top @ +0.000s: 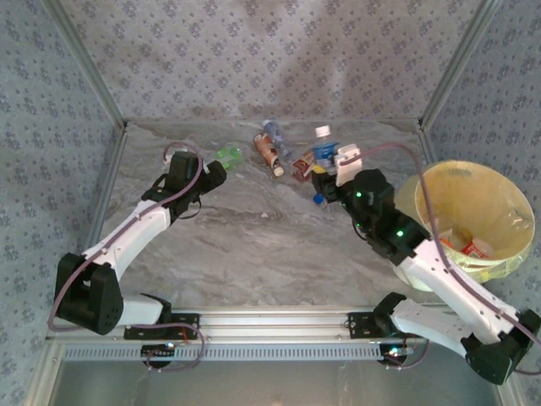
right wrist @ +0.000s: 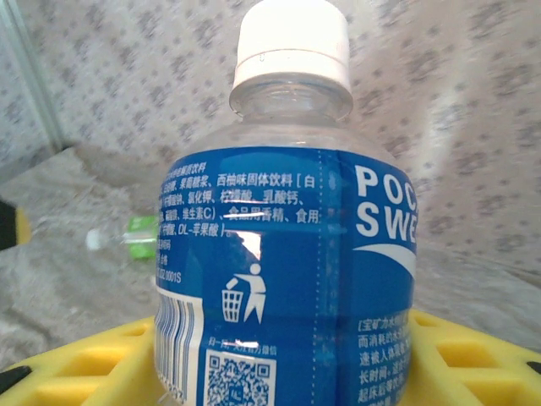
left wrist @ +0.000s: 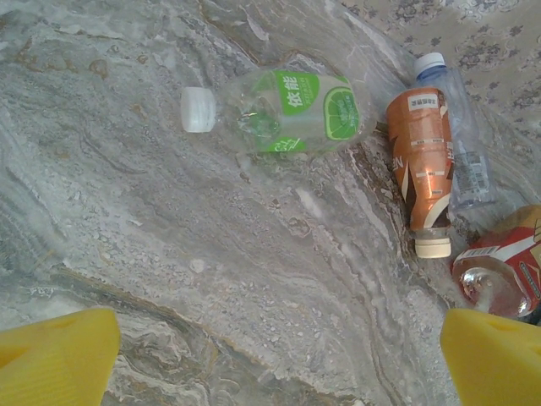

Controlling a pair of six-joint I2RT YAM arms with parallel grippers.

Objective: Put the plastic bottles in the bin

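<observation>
Top view with both wrist views. The right gripper [top: 325,180] sits in the upper middle of the top view, at an upright blue-label bottle [top: 324,149] with a white cap. In the right wrist view this bottle [right wrist: 287,271] stands between the yellow fingers [right wrist: 76,364], which flank its lower body on both sides. They press on it and hold it. The left gripper [left wrist: 270,364] is spread wide with nothing between its fingers [left wrist: 51,359], which sit in the two lower corners of the left wrist view. Above them, well apart, a green-label bottle [left wrist: 279,110] lies on its side with its white cap to the left. To its right lie an orange bottle [left wrist: 421,165], a clear bottle [left wrist: 463,135] with a blue cap just beside it, and a red-label bottle [left wrist: 503,271] at the right edge. The bin [top: 439,190] stands at the right edge of the top view, beside the right arm, with a few bottles [top: 470,244] lying in its bottom. The middle and lower left of the table [top: 254,254] lie bare. Its surface is a grey marbled sheet. Patterned fabric walls [top: 254,51] on metal frame posts [top: 87,63] close in the far side and both flanks.
</observation>
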